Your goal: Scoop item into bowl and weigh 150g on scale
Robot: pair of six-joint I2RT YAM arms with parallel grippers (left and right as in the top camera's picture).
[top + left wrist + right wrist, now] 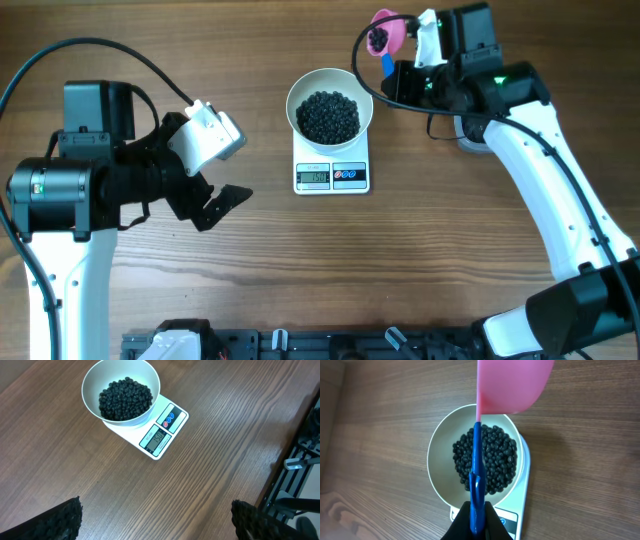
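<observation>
Bowl (298,93) atop scale (331,162), pink scoop (389,36) nearby

Pink scoop (386,40) (512,385): on the far side, right of centre; round pink cup at the far end, narrow blue handle running toward the near side.
Wooden tabletop (300,260) (220,435): brown, with the grain running left to right.
Black rack (330,345): along the near edge, centre; pale fittings on it.

Pics bright, light even from above. Soft shadow on table (580,485) beside bowl (440,460), right wrist view. Pink scoop (515,385) up close & a bit blurry.
</observation>
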